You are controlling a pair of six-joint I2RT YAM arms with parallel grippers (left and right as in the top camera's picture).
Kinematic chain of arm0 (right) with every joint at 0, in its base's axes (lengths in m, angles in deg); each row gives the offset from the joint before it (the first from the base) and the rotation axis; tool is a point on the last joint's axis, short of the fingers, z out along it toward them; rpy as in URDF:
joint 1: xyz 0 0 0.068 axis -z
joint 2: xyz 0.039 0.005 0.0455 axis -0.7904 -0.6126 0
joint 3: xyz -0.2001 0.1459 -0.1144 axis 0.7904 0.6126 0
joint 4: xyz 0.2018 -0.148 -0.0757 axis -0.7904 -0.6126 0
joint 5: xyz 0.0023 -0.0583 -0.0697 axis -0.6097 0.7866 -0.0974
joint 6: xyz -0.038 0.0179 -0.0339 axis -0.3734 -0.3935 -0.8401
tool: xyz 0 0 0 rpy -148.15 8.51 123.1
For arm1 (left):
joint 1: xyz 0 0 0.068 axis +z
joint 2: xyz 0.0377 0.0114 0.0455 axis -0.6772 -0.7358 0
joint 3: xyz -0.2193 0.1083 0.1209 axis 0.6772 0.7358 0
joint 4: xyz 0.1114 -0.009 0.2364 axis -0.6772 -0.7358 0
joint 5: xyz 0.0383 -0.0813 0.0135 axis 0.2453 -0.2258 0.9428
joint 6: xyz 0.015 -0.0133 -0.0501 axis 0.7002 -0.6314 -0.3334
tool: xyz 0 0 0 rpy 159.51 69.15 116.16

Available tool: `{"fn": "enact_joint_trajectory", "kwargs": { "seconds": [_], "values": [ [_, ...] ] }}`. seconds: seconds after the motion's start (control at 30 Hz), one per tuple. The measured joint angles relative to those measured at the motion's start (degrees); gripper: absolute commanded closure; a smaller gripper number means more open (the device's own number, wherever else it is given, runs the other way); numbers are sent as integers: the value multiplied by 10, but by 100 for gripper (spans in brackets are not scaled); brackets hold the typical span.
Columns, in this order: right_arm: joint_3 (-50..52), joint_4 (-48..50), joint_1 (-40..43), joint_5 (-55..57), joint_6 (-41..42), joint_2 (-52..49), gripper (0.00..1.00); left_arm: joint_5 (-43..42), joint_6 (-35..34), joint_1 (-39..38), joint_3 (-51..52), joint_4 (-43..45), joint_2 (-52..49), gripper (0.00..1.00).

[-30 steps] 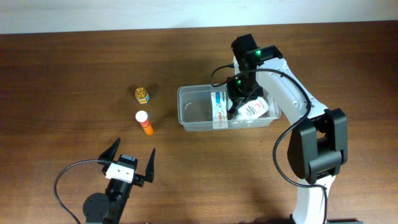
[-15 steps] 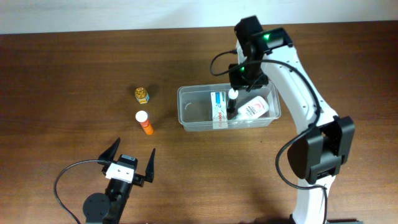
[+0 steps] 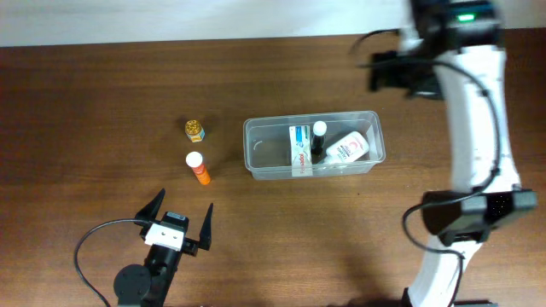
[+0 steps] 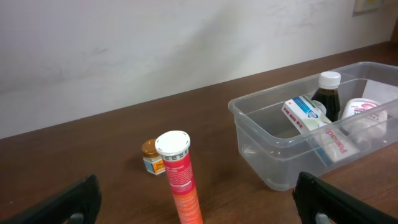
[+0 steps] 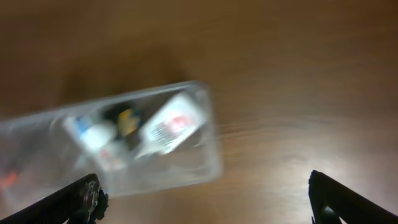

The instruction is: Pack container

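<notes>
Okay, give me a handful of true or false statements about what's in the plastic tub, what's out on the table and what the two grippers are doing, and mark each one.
1. The dark bottle stands upright inside the container. True.
2. The orange tube lies inside the container. False: it stands on the table, outside the container.
3. The right gripper is shut on the dark bottle. False: it is open, holds nothing and is away from the container.
4. The gold-lidded jar sits on the table outside the container. True.
5. The left gripper is open. True.
</notes>
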Motion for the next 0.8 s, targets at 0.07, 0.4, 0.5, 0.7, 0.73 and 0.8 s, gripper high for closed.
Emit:
{"fn": "enact_joint_trajectory", "kwargs": {
  "seconds": [0.07, 0.4, 0.5, 0.7, 0.73, 0.8],
  "values": [
    [-3, 0, 47, 2, 1, 0, 1, 0, 0, 0, 0, 0, 0, 1],
    [10, 0, 186, 2, 1, 0, 2, 0, 0, 0, 0, 0, 0, 1],
    [10, -1, 202, 2, 0, 0, 2, 0, 0, 0, 0, 0, 0, 1],
    [10, -1, 212, 2, 1, 0, 2, 0, 0, 0, 0, 0, 0, 1],
    [10, -1, 212, 2, 1, 0, 2, 0, 0, 0, 0, 0, 0, 1],
    [10, 0, 212, 2, 1, 0, 2, 0, 0, 0, 0, 0, 0, 1]
  ]
}}
